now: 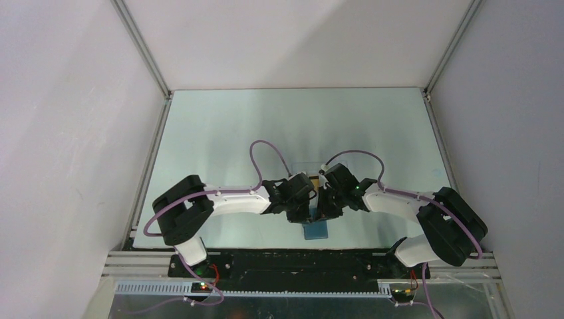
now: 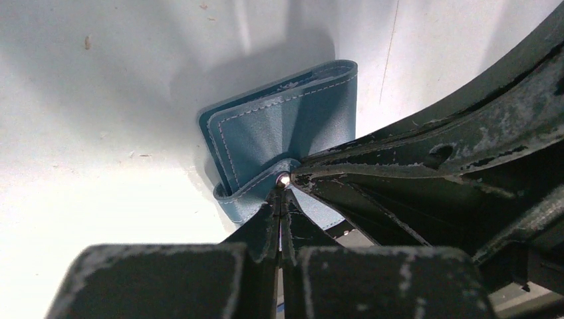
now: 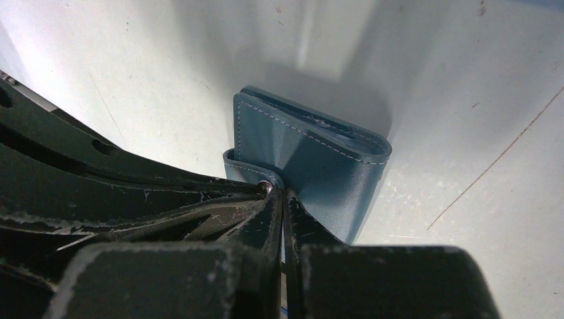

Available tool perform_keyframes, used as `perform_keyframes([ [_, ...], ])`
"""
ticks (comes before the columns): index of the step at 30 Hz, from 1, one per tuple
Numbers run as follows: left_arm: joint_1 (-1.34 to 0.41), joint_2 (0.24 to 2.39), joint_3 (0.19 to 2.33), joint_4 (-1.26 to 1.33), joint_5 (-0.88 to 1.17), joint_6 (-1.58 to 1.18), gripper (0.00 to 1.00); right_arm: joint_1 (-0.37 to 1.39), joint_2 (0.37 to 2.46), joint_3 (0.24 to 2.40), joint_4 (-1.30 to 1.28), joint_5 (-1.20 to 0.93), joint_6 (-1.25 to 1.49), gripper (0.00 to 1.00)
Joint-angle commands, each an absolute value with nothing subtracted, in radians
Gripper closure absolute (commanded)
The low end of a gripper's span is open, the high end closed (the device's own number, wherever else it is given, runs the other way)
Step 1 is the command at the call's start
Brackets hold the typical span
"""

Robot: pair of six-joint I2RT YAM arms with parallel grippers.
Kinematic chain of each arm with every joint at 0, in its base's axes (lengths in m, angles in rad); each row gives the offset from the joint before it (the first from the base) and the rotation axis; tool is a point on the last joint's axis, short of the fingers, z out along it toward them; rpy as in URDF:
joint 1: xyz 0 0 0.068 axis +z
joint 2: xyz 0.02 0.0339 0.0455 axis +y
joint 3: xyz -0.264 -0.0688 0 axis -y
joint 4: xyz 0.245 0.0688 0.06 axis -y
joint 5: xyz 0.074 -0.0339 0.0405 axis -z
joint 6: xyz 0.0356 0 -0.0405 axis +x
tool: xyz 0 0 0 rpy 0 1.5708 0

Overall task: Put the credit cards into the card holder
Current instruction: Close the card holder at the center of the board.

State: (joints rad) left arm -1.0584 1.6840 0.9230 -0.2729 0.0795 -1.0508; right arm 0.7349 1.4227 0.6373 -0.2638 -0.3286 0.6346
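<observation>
Card holder [image 1: 316, 230], blue, lies by the middle of the tabletop's near edge in the top view. The left gripper [image 1: 307, 219] and right gripper [image 1: 324, 216] meet above it. An orange-gold credit card [image 1: 312, 177] shows just beyond the wrists, outside the holder.

Left wrist view: the folded card holder is partly raised, and the left fingers are pressed together on its clasp tab.

Right wrist view: the right fingers are likewise pressed together, pinching the same tab from the other side.

No card shows inside the holder. Opening is judged the step in hand, with insertion not yet done.
</observation>
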Motion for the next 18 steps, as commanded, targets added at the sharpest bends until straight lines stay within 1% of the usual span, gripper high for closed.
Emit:
perform_keyframes([
  [1, -1.062, 1.689, 0.926, -0.411, 0.004, -1.053, 1.00, 0.773, 1.453, 0.618, -0.336, -0.271, 0.608, 1.00],
  [7, -1.062, 1.684, 0.935, -0.455, -0.043, -1.055, 1.00, 0.787, 1.458, 0.618, -0.342, -0.260, 0.612, 1.00],
  [18, -1.062, 1.717, 0.953, -0.466, -0.033, -1.045, 1.00, 0.794, 1.462, 0.619, -0.369, -0.222, 0.610, 1.00],
])
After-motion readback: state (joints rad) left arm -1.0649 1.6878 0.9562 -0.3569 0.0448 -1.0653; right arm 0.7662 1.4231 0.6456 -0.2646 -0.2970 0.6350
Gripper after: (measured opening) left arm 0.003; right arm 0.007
